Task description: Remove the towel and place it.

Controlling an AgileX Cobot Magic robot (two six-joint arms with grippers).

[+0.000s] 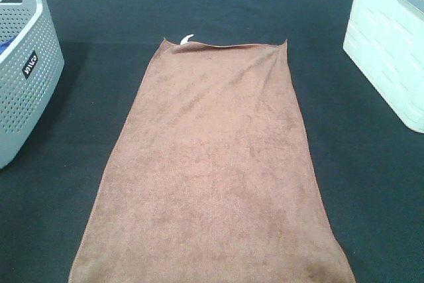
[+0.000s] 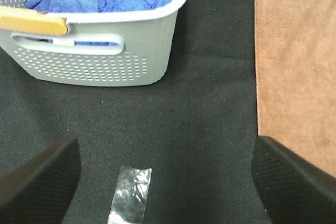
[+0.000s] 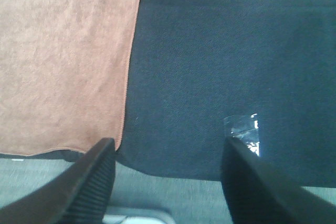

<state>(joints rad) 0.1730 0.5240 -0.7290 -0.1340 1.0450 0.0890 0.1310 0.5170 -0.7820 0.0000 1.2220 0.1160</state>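
The brown towel lies spread flat, long side running front to back, in the middle of the black table cover, with its small white tag at the far short edge. Neither arm shows in the exterior high view. My left gripper is open and empty over bare black cloth, with the towel's left edge to one side of it. My right gripper is open and empty near the table's front edge, beside the towel's near right corner.
A grey perforated basket stands at the left; in the left wrist view the basket holds blue and grey cloths. A white basket stands at the right. Clear tape strips lie on the black cover.
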